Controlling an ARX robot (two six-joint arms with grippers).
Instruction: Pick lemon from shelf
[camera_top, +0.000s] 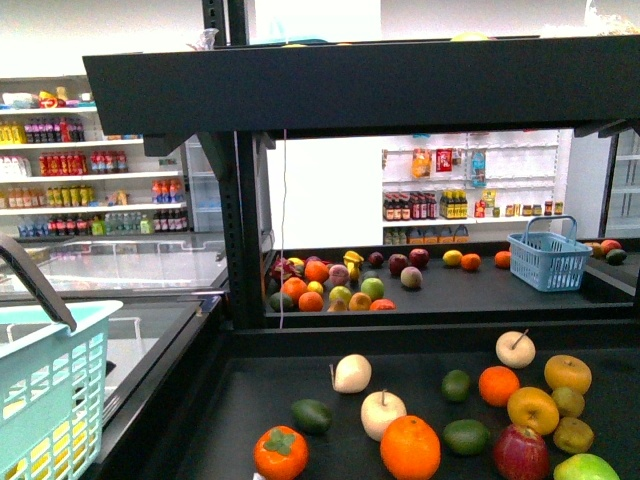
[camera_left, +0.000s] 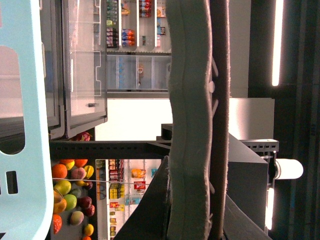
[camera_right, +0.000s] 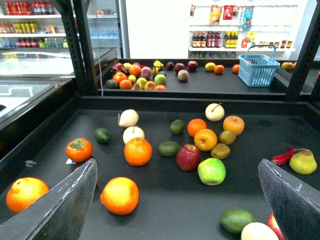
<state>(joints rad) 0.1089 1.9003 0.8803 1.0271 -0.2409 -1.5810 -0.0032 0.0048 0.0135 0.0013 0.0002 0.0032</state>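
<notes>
— Since you have the feeds up: where's the lemon relative to the right gripper?
— I take it to be the yellow fruit on the far tier of the shelf, right of centre. It sits just beside an orange, left of the blue basket. My right gripper hangs over the near tier, fingers spread wide. The lemon is well apart from it, beyond all the near-tier fruit.
— Left gripper?
— The teal basket's handle runs down the wrist view, so I can't tell wide or closed. Teal basket is near left.
</notes>
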